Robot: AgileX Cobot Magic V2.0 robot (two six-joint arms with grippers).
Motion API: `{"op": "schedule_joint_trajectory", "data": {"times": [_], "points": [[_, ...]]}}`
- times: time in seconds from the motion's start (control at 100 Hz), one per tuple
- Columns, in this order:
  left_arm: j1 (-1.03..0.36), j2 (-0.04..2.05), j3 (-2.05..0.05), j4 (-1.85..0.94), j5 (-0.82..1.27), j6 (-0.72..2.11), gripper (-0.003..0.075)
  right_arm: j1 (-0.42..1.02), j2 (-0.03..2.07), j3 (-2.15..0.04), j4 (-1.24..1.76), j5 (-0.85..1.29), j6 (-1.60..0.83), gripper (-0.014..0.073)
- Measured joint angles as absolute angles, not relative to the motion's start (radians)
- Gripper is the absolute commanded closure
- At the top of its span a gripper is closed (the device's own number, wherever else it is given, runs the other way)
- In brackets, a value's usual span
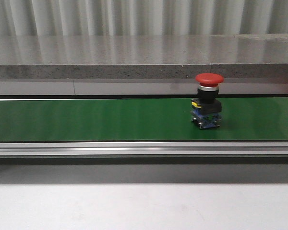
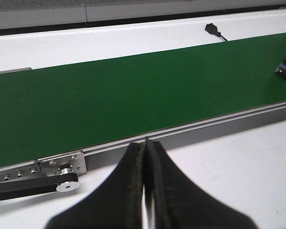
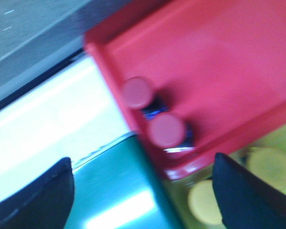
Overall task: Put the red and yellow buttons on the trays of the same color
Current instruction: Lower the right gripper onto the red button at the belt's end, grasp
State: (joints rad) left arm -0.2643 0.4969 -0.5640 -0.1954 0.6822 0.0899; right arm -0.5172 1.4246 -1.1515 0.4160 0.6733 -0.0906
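One red button (image 1: 209,100) stands upright on the green belt (image 1: 86,120), toward the robot's right, so the right arm looks the nearer one. The right gripper (image 3: 143,191), fingers spread and empty, hangs over the red tray (image 3: 219,62) holding two red buttons (image 3: 152,112). The left gripper (image 2: 145,157) is pressed together beside the belt.

Left end effector (image 2: 145,191) matte black, smooth curved fingers (image 2: 124,191), scuffed edges
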Motion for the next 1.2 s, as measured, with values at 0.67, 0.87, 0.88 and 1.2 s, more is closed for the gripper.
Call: {"op": "schedule_joint_trajectory", "data": {"times": [0.67, 0.87, 0.88, 1.2], "points": [[-0.264, 0.497, -0.564, -0.195, 0.682, 0.09, 0.074, -0.045, 1.365, -1.152, 0.414, 0.871, -0.223, -0.0001], [-0.264, 0.497, -0.564, -0.195, 0.684, 0.09, 0.074, 0.04, 1.418, -1.152, 0.414, 0.945, -0.293, -0.0001], [-0.264, 0.497, -0.564, -0.195, 0.684, 0.09, 0.074, 0.044, 1.422, -1.152, 0.414, 0.948, -0.3, -0.0001], [-0.264, 0.497, -0.564, -0.195, 0.684, 0.09, 0.074, 0.063, 1.507, -1.152, 0.409, 0.973, -0.426, 0.0018]]}}
